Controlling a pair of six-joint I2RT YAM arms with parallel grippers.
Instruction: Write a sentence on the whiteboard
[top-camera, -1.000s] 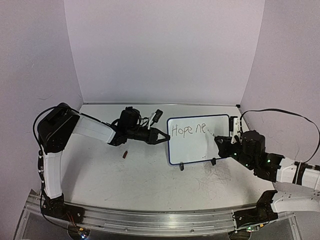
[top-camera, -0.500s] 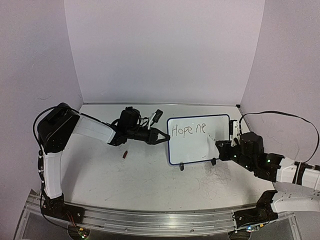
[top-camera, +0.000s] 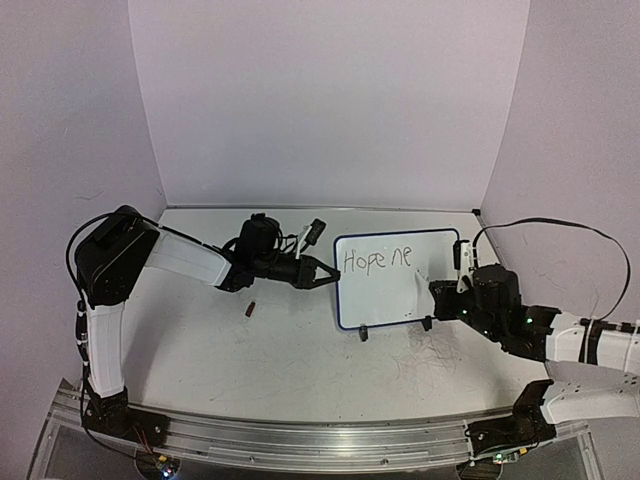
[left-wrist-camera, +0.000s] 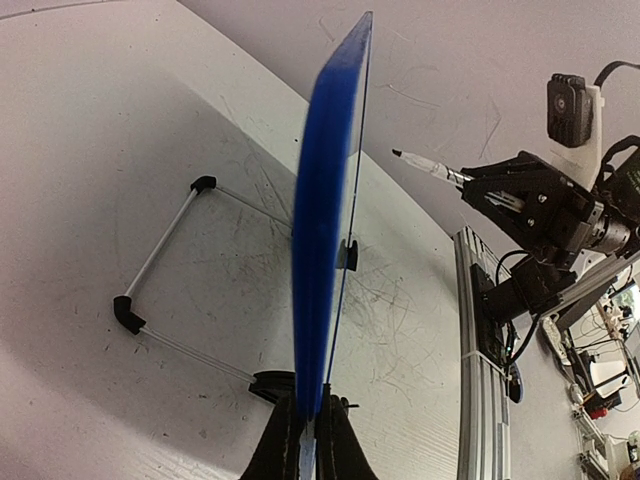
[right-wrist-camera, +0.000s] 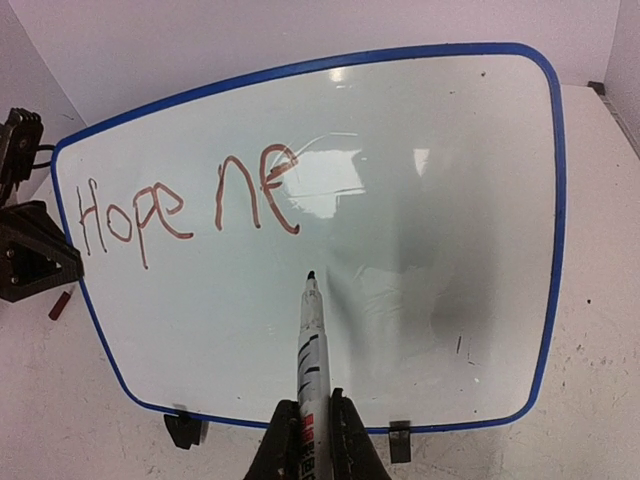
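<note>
The whiteboard (top-camera: 395, 290) stands upright on its black clip feet at mid-table, its blue frame seen edge-on in the left wrist view (left-wrist-camera: 330, 220). My left gripper (top-camera: 328, 274) (left-wrist-camera: 308, 425) is shut on its left edge. The sentence (top-camera: 377, 259) (right-wrist-camera: 180, 205) reads "Hope ne" along the top left of the board (right-wrist-camera: 430, 230). My right gripper (top-camera: 440, 291) (right-wrist-camera: 311, 412) is shut on a white marker (right-wrist-camera: 311, 345) (left-wrist-camera: 425, 166). The marker's dark tip points at the board below the "ne" and stands a short way off the surface.
A small red-brown cap (top-camera: 251, 309) (right-wrist-camera: 60, 305) lies on the table left of the board. The board's white wire stand (left-wrist-camera: 165, 270) reaches out behind it. Grey scuff scribbles (top-camera: 430, 355) mark the tabletop, and an aluminium rail (top-camera: 300, 435) runs along the near edge.
My right arm has shifted slightly and drawn the marker a little back from the board. The writing still reads "Hope ne". The left gripper and the board have not moved.
</note>
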